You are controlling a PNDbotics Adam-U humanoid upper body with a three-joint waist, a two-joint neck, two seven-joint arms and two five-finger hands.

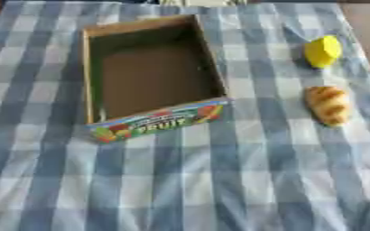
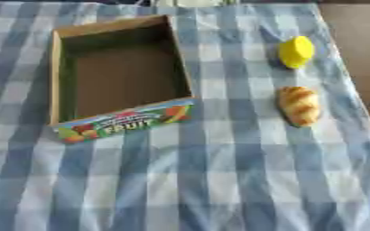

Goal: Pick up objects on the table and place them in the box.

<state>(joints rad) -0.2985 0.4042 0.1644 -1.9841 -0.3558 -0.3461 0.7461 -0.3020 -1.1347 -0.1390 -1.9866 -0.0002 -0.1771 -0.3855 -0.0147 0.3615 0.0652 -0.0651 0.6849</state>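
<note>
Neither robot hand shows in either view, so their state cannot be told and there is no hand to place things against. On the blue-and-white checked cloth (image 1: 219, 180), nearest on the right, lies a golden-brown croissant (image 1: 328, 104) with darker ridges. Left of it stands an open cardboard box (image 1: 90, 67), brown inside, its near wall printed "FRUIT" with coloured fruit pictures. Beyond the croissant, apart from it, sits a yellow cup-like object. The smaller print on the box is unreadable.

Robot body: none in either eye view | arms: out of frame | colours, cables, markings: could not tell
</note>
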